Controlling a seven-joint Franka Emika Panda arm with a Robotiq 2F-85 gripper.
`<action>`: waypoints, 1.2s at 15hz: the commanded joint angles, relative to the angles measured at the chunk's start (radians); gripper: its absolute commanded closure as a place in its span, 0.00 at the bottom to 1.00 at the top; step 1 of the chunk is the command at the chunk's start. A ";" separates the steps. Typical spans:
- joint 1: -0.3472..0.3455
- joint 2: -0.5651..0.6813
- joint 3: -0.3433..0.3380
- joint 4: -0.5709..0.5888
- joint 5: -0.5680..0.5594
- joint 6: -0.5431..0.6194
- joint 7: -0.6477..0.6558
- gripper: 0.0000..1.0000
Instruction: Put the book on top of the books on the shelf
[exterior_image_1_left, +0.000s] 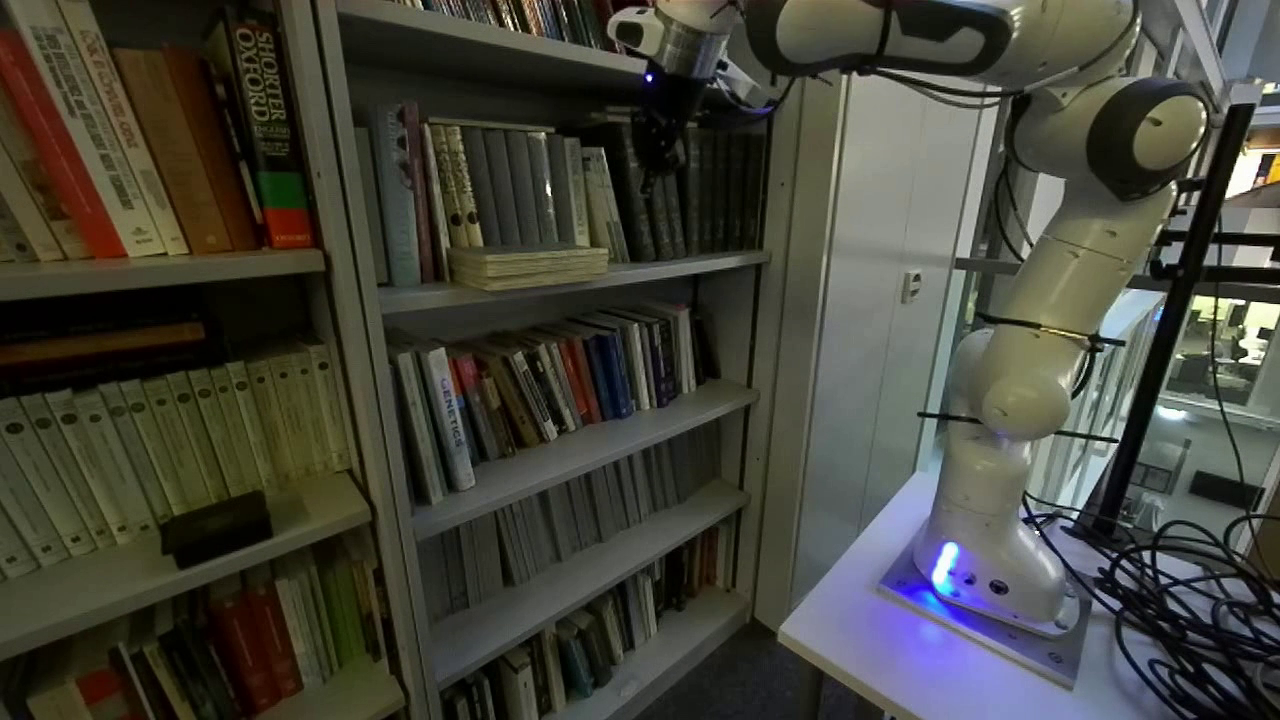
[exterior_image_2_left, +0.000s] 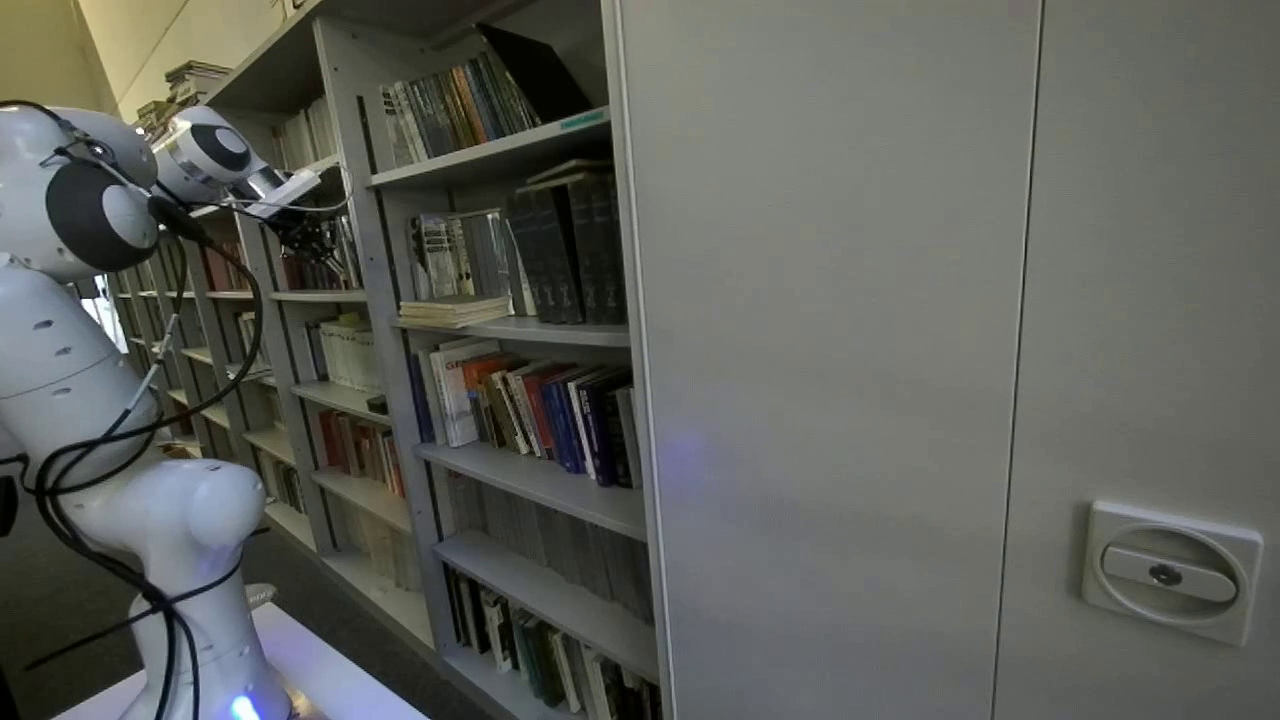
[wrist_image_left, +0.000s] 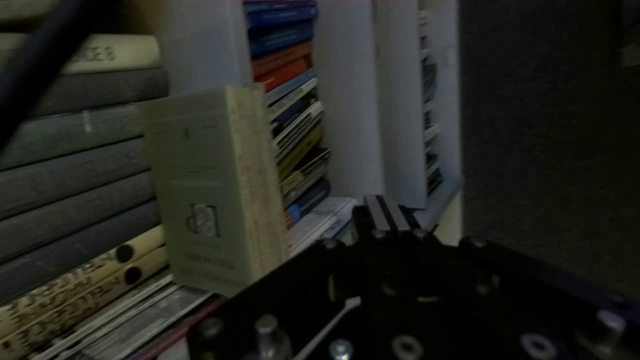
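Upright books with grey, white and dark spines (exterior_image_1_left: 520, 185) fill the grey metal shelf (exterior_image_1_left: 690, 266), seen in both exterior views. In front of them several pale, thin books lie flat in a pile (exterior_image_1_left: 530, 270); which of these is the task's book I cannot tell. My gripper (exterior_image_1_left: 650, 186) hangs before the dark volumes, to the right of the pile in that exterior view. In the wrist view the pile (wrist_image_left: 197, 185) stands left of my gripper (wrist_image_left: 385, 206), apart from it. The fingers (wrist_image_left: 376, 212) are together with nothing between them.
An upper shelf board (exterior_image_1_left: 480, 35) runs just above and behind the wrist. Below is another shelf of leaning books (exterior_image_1_left: 560, 370). A bookcase side panel (exterior_image_1_left: 350, 300) divides off the left bookcase. Beside the shelves stands a pale cabinet door (exterior_image_1_left: 880, 300). Loose cables (exterior_image_1_left: 1170, 590) lie on the table.
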 joint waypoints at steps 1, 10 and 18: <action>0.015 -0.006 -0.017 0.021 0.143 -0.178 -0.056 1.00; 0.013 0.025 -0.015 0.010 0.402 -0.150 -0.086 0.98; 0.017 0.035 -0.017 0.008 0.415 -0.194 -0.102 0.40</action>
